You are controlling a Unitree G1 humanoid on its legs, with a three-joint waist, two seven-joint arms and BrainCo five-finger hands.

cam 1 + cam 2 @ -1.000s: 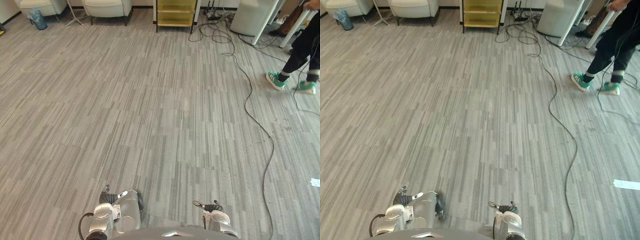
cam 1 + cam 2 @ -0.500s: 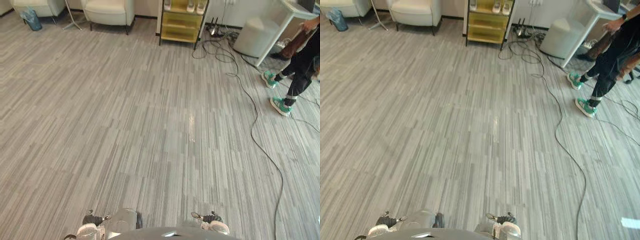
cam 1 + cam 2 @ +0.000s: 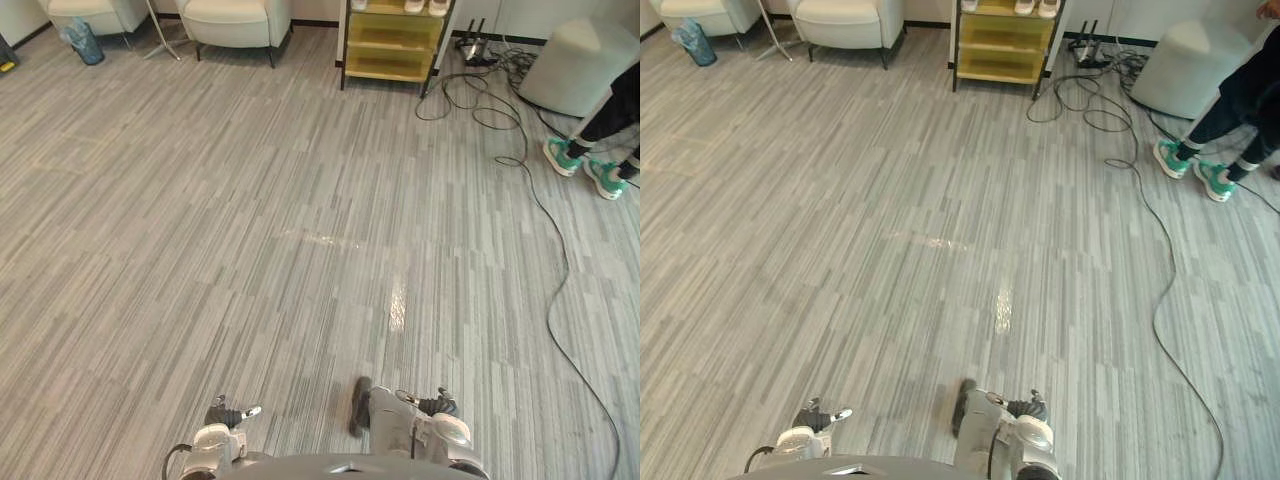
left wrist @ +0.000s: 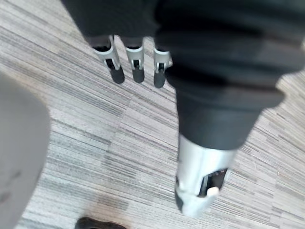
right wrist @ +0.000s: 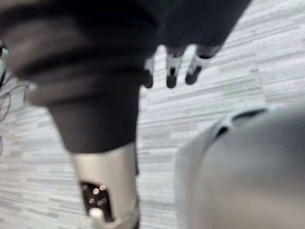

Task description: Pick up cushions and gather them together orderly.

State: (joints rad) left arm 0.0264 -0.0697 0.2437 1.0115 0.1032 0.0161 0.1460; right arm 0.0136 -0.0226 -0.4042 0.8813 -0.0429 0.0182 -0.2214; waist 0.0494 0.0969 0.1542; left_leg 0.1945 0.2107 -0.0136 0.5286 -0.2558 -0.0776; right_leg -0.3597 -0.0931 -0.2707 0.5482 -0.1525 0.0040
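Note:
No cushion is on the stretch of grey striped floor in front of me. My left hand (image 4: 136, 61) hangs over the bare floor in the left wrist view, fingers straight and thumb (image 4: 200, 183) apart, holding nothing. My right hand (image 5: 171, 67) hangs the same way over the floor, open and empty, thumb (image 5: 107, 188) to the side. From the head, both hands sit low at the near edge, the left hand (image 3: 228, 418) and the right hand (image 3: 437, 408).
Two white armchairs (image 3: 236, 18) and a blue bag (image 3: 82, 40) stand at the far left. A yellow shelf unit (image 3: 390, 42) stands far centre, with tangled cables (image 3: 480, 85) and a white pouf (image 3: 582, 64) to its right. A person's legs in green shoes (image 3: 585, 168) stand there.
The whole picture has shifted, so the camera has moved and turned. The person at the far right has stepped. Both hands stay low and empty.

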